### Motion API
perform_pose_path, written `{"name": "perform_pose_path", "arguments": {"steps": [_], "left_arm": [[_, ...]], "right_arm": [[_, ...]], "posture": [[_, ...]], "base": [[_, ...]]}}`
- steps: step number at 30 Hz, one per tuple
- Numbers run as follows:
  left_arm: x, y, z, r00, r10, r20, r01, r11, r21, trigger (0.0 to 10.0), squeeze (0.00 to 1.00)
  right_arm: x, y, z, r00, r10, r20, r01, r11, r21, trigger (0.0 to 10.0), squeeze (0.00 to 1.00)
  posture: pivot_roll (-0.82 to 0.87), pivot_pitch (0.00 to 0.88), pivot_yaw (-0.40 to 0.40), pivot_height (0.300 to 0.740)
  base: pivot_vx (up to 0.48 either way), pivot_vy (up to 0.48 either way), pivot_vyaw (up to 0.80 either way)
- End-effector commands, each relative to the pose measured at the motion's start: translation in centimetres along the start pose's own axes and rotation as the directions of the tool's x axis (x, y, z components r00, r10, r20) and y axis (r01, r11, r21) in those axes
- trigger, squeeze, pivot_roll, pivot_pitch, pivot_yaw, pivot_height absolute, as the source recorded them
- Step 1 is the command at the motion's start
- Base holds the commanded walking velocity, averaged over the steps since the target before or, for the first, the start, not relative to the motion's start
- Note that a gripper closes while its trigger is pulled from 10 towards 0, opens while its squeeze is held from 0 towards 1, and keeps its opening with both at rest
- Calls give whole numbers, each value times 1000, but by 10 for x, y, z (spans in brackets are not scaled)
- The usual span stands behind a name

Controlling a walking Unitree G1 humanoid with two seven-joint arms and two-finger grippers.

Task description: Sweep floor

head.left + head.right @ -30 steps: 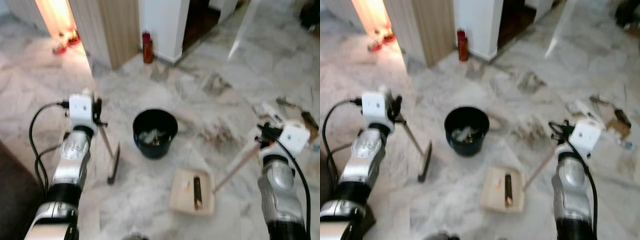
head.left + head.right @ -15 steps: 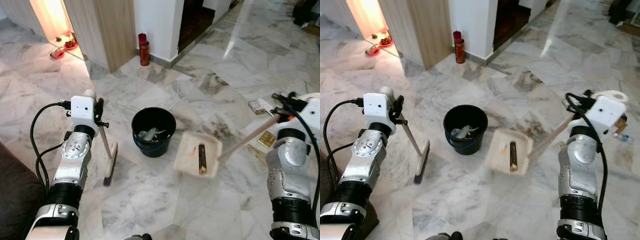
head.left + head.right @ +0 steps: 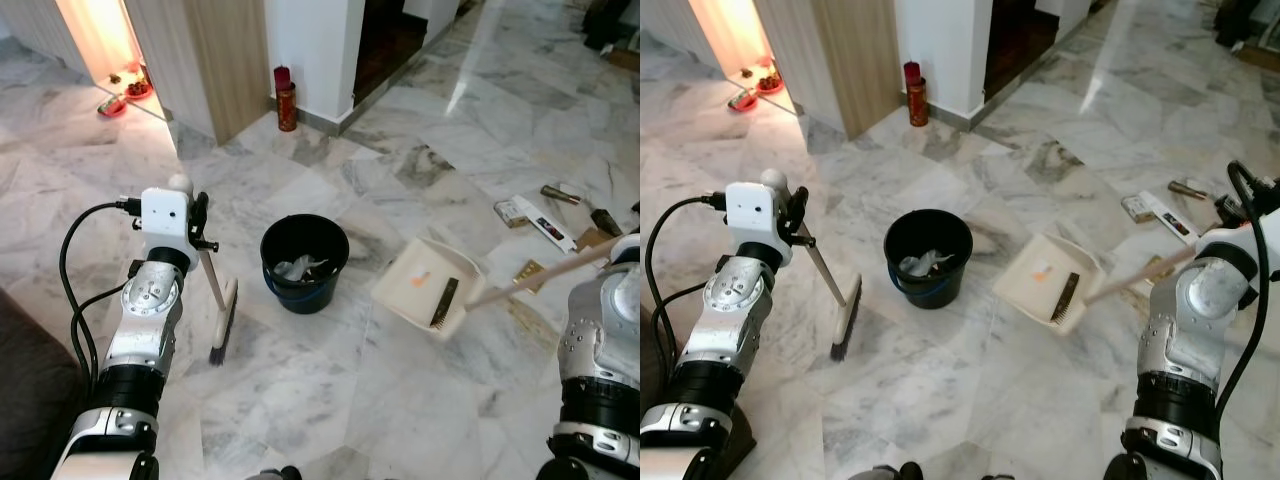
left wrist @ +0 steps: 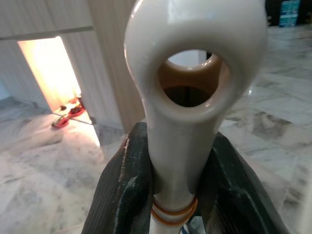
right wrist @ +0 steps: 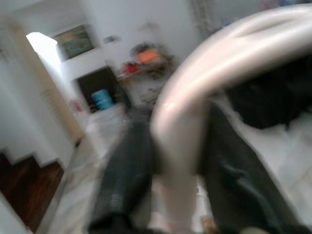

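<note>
Holding the broom (image 3: 216,300) near its top, my left gripper (image 4: 171,175) has both black fingers (image 4: 122,195) pressed tight on the white handle, just under the ring at its end. The broom's long stick slants down and away from my left arm, and its brush end touches the marble floor (image 3: 300,400) just beside the black bucket (image 3: 304,262). The bucket stands between my two arms and has some crumpled trash in it. My right gripper (image 5: 170,170) is clenched on the pale handle of the dustpan (image 3: 430,290), with a dark finger on each side of it, though that wrist picture is blurry. The dustpan's long handle runs from my right arm toward the middle of the floor, and its flat pan points toward the bucket, near it but not touching. The pan is lifted off the floor and tilted. A dark stick-like thing (image 3: 444,301) and a small orange bit (image 3: 421,281) lie inside it. More litter (image 3: 540,220) lies on the floor past the dustpan, and a red can (image 3: 286,98) stands by the wall.
</note>
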State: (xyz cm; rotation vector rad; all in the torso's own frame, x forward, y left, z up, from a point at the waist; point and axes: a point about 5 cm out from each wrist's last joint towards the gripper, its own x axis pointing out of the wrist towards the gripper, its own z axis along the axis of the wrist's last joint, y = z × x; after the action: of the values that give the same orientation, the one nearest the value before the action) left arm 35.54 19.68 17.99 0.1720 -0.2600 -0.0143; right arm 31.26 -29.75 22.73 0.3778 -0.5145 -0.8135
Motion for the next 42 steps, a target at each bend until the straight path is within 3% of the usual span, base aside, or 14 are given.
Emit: {"name": "perform_pose_path", "arguments": {"steps": [1, 7, 8, 11, 21, 42], "left_arm": [[1, -3, 9, 999, -17, 42, 17, 1000, 12, 10000, 0], [1, -4, 9, 999, -24, 43, 24, 1000, 11, 10000, 0], [1, -4, 9, 999, -27, 44, 26, 1000, 12, 10000, 0], [1, -4, 10, 998, -33, 48, 32, 999, 14, 10000, 0], [0, -8, 11, 997, -44, 60, 42, 999, 28, 10000, 0], [0, -5, 14, 997, -36, 69, 34, 999, 38, 10000, 0]], "right_arm": [[4, 12, 27, 995, -5, 95, -13, 982, 186, 10000, 0], [2, 23, 26, 995, 46, 87, -64, 974, 217, 10000, 0], [-1, 32, 27, 993, 80, 83, -99, 960, 262, 10000, 0], [-7, 44, 24, 986, 150, 76, -165, 946, 279, 10000, 0], [-24, 66, 15, 947, 318, 47, -319, 910, 264, 10000, 0], [-28, 74, 20, 922, 380, 67, -382, 872, 305, 10000, 0]], "posture": [[116, 125, -12, 740], [118, 125, -12, 740], [120, 124, -11, 740], [125, 119, -11, 740], [123, 111, -13, 740], [126, 122, -19, 740]], "base": [[0, 0, 0], [0, 0, 0], [0, 0, 0], [0, 0, 0], [208, 0, 52], [423, 0, 99]]}}
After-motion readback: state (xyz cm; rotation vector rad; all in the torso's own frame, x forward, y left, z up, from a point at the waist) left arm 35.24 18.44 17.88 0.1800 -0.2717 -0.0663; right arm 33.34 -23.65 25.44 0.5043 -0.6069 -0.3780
